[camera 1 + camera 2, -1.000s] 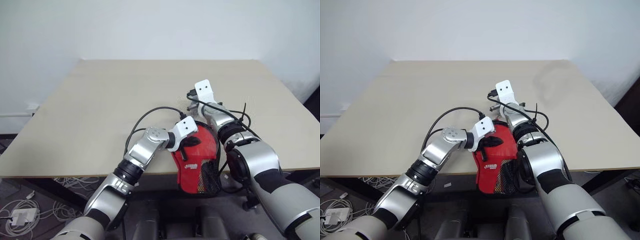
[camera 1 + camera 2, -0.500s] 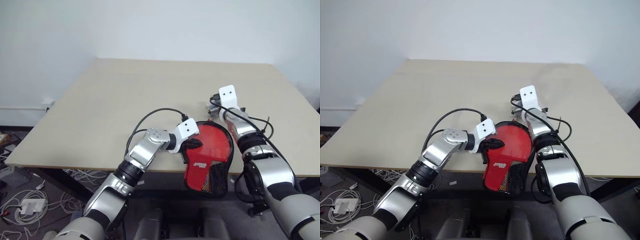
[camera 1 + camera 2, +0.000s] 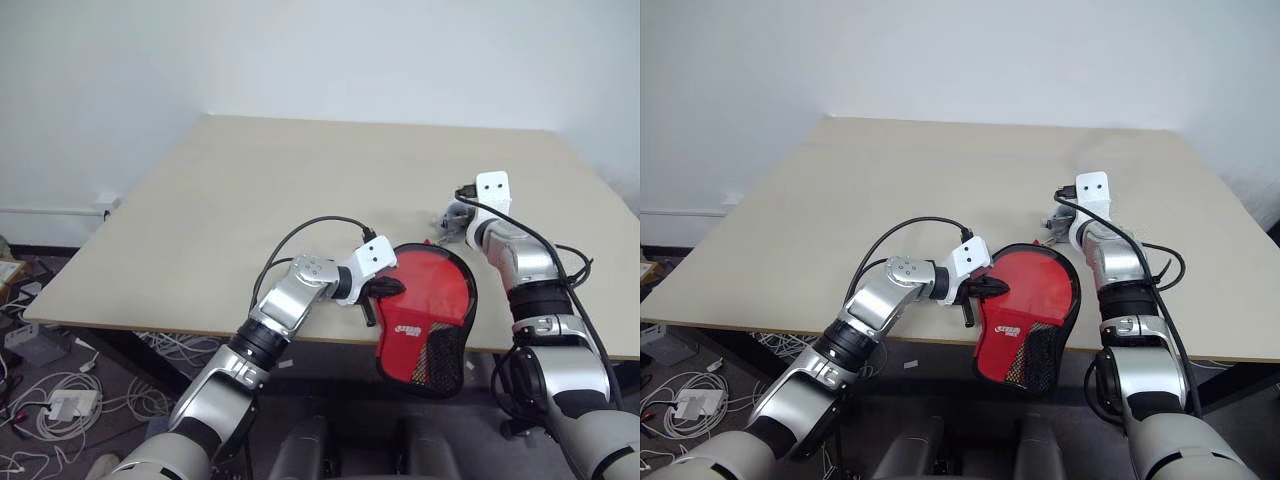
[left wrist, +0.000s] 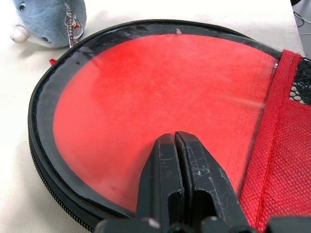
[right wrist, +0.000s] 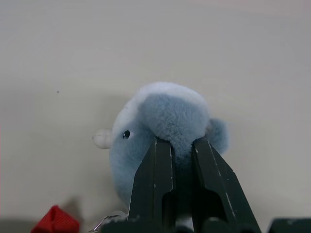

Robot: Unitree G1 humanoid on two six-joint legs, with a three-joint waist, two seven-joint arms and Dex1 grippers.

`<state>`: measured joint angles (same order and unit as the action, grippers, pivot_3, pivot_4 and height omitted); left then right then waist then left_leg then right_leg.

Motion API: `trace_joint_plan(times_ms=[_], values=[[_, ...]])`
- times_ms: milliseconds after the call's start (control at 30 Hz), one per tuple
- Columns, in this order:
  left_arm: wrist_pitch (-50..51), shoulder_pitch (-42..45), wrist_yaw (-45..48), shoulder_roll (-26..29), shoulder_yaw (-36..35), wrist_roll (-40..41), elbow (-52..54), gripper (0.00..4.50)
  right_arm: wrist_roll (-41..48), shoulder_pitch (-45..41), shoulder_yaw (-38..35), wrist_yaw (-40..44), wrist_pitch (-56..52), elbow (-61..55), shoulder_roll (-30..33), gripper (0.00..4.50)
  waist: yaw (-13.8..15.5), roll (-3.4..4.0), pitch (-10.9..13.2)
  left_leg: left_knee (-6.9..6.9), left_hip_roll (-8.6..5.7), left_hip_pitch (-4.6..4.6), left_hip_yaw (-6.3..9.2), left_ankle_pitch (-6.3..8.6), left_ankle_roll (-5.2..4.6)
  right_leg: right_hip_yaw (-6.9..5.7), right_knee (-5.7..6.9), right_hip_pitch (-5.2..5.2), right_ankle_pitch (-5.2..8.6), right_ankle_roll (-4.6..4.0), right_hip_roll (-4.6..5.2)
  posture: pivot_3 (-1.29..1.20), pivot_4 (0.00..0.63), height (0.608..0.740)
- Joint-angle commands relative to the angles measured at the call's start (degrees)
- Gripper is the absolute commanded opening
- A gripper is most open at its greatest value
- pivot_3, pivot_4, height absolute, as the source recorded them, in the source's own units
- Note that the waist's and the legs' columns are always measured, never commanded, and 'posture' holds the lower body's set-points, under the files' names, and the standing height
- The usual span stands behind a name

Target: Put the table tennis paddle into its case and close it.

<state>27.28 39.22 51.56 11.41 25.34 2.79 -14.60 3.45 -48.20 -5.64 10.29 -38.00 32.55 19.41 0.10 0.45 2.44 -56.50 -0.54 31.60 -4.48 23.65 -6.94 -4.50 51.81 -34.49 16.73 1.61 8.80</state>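
Right wrist view is showing me my right gripper point(image 5: 176, 145) pinching a blue plush charm point(image 5: 163, 116) on the table point(image 3: 250, 190), while my left gripper point(image 4: 176, 141), fingers pressed together, is resting on the red case point(image 3: 425, 300) hanging partly over the near edge.

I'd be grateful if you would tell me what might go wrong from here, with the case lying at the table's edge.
The case hangs partly over the table edge, with the shut left gripper pressing on its red face; if that pressure slips, it may slide off.

The right gripper is shut on a blue plush charm that appears chained to the zipper; a hard pull may drag the case rather than run the zipper, or the soft plush may slip out.
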Motion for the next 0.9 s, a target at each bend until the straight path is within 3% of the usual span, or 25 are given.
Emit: trace_joint_plan(times_ms=[33, 333, 900], values=[[0.8, -0.2, 1.0, 0.5, 1.6, -1.4, -1.9, 0.0, 0.1, 0.8, -2.6, -1.5, -3.5, -5.9, 3.0, 0.0, 0.1, 0.0, 0.0, 0.0, 0.0, 0.01, 0.0, 0.0, 0.0, -0.01, -0.01, 0.0, 0.0, 0.0, 0.0, 0.0, 0.0, 0.654], [0.3, 0.4, 1.8, 0.7, 1.5, -1.6, -3.0, 0.0, -0.9, 6.0, -4.0, -4.7, -11.3, -18.4, 4.8, 0.0, 0.1, 0.02, 0.0, 0.0, -0.02, 0.06, 0.04, 0.0, -0.01, -0.02, -0.02, -0.01, 0.04, 0.06, 0.05, 0.0, 0.0, 0.654], [-1.3, 2.4, 3.0, 0.0, 1.8, -2.0, -6.0, 0.0, -2.5, 23.5, -7.5, -8.3, -30.7, -52.6, 5.2, 0.0, 0.3, 0.02, 0.0, 0.0, -0.02, 0.12, 0.23, 0.08, -0.15, -0.15, -0.1, 0.04, 0.1, 0.16, 0.07, 0.0, 0.0, 0.654]])
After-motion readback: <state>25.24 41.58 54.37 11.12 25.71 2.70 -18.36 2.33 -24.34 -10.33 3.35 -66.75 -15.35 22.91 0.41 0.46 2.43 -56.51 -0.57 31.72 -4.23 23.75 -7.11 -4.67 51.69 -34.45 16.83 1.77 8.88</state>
